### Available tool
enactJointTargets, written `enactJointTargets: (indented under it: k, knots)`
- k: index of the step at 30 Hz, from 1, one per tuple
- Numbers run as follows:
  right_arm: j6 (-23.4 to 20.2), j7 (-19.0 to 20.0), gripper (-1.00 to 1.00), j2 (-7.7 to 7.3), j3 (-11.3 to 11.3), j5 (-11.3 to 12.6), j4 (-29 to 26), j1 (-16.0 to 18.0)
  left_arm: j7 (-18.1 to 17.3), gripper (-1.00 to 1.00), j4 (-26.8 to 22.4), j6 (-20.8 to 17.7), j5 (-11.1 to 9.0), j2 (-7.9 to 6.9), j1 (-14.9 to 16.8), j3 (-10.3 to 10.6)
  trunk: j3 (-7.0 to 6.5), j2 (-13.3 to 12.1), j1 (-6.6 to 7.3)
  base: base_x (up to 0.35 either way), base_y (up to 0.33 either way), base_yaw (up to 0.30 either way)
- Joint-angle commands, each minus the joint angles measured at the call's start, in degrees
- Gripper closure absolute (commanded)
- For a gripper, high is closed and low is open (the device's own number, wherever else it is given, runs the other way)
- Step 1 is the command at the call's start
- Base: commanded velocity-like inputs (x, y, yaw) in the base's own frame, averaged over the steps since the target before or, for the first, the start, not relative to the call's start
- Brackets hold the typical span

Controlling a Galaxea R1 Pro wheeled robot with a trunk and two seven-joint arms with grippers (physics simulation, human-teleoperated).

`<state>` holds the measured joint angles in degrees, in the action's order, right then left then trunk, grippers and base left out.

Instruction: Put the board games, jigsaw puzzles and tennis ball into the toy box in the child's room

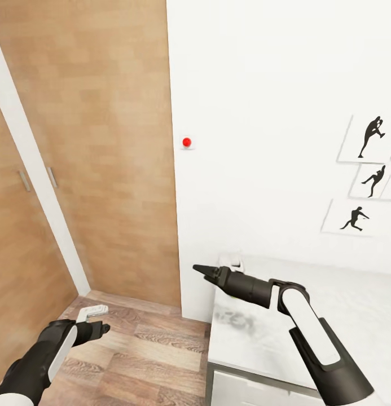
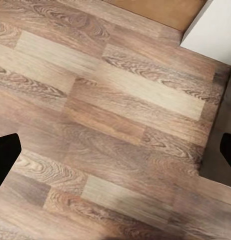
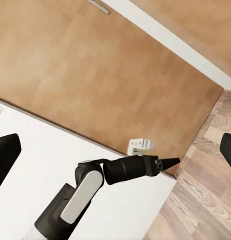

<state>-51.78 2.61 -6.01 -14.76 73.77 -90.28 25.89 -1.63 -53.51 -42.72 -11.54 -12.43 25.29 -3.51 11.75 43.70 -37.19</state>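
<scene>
Cupboard doors (image 1: 105,141): tall brown wood doors on the far left.
Left gripper (image 1: 100,327): it hangs low over the wood floor (image 1: 144,349). In the left wrist view its jaws are wide and hold nothing.
Wall (image 1: 263,113): plain white, with a small red dot (image 1: 187,142) near its edge.
Right gripper (image 1: 205,271): it points left, just past the near corner of the counter (image 1: 342,304). In the right wrist view its jaws are wide and hold nothing.
Counter: the light grey top is on the right, under the right arm. The bit I can see is bare but for something small and yellow-green, partly hidden by the right gripper.
Pictures (image 1: 356,217): three black sports figures on the wall at the far right.
Toys and toy box: I cannot tell where they are from here. I think the robot must turn more to the right to find them.
How they will handle: the ball is probably light and fuzzy and can roll away, so squeeze it across the middle. The game boxes are probably stiff and flat, so pinch one by an edge. The puzzles are thin and may bend or come apart, so lift them slowly by a side.
</scene>
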Motion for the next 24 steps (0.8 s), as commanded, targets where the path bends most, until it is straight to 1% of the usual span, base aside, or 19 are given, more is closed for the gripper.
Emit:
enactJointTargets:
  k: [1,4,10,14,21,24]
  knots:
    - [0.1,0.9,-1.00,-0.06,0.0,-0.4,0.0,-0.1,-0.2,-1.00,-0.1,-0.3,-0.1,0.02,0.0,-0.1,0.09,0.1,-0.01,0.000,0.000,0.000]
    - [0.4,1.9,-1.00,-0.31,0.8,-0.5,0.0,-0.3,-0.2,-1.00,-0.1,-0.3,-0.1,0.03,0.0,-0.1,0.09,0.1,-0.01,0.000,0.000,0.000]
    - [0.5,2.4,-1.00,-0.39,1.4,-0.6,0.0,-0.4,-0.2,-1.00,-0.1,-0.3,-0.1,0.03,0.0,-0.1,0.09,0.1,-0.01,0.000,0.000,0.000]
    - [0.5,2.4,-1.00,-0.35,1.5,-0.7,0.0,-0.4,-0.2,-1.00,-0.2,-0.3,0.0,-0.02,0.0,-0.1,0.09,0.1,-0.01,0.000,0.000,0.000]
    - [0.8,2.0,-1.00,0.17,1.4,-0.9,0.1,-0.4,-0.2,-1.00,-0.3,-0.3,0.0,-0.13,0.0,-0.1,0.09,0.1,-0.01,0.000,0.000,0.000]
    - [0.8,1.9,-1.00,0.31,1.3,-1.3,0.1,-0.4,-0.2,-1.00,-0.3,-0.3,0.0,-0.14,0.0,-0.1,0.09,0.1,-0.01,0.000,0.000,0.000]
